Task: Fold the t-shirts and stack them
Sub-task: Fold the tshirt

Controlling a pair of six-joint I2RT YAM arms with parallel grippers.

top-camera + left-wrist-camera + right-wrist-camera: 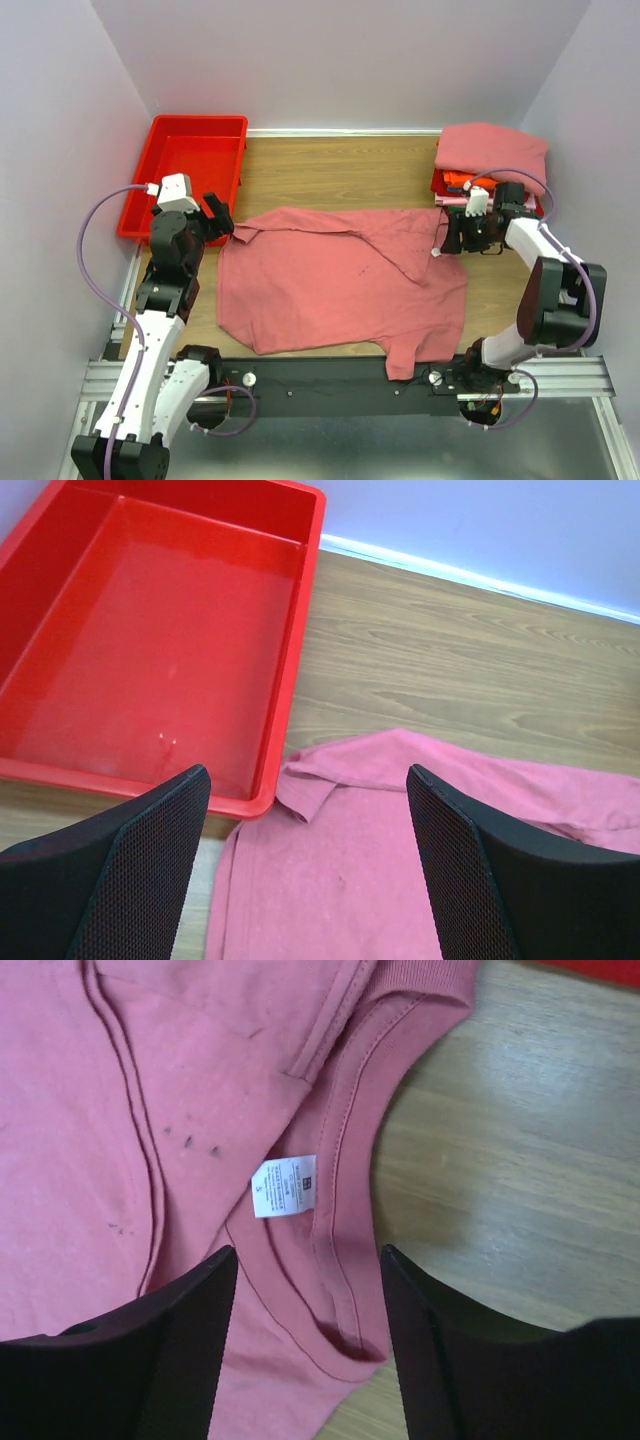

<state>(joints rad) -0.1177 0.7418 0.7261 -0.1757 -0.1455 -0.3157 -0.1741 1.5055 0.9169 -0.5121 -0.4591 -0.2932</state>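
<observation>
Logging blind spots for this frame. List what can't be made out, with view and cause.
- Stack of folded cloth t-shirts, top external: right arm covers the lower layers; count unclear.
- Small white neck tag, right wrist: print too small to read.
- Large salmon-pink cloth t-shirt, left wrist: mostly cut off by the bottom edge and fingers of the left claw.

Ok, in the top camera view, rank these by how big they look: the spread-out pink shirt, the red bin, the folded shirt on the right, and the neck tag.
1. spread-out pink shirt, clearly largest
2. red bin
3. folded shirt, somewhat smaller than the bin
4. neck tag, just a white speck
</observation>
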